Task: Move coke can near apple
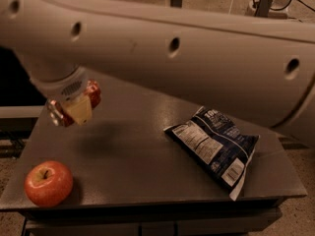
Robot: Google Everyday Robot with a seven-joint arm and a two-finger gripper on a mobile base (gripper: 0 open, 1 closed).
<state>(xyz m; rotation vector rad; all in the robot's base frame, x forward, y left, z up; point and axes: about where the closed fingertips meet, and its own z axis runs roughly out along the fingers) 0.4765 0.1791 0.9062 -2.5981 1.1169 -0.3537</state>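
Observation:
The red coke can (pixel 92 94) lies sideways in my gripper (pixel 76 110), which is shut on it and holds it above the left part of the grey table (pixel 142 166). A pale finger (pixel 79 111) covers the can's middle; its silver end shows at the left. The red-orange apple (pixel 48 183) with a dark stem sits at the table's front left corner, below and a little left of the can. My large pale arm crosses the whole top of the view.
A dark blue snack bag (pixel 215 147) lies on the right side of the table, its label side up. The table's front edge runs along the bottom. The arm hides the back of the table.

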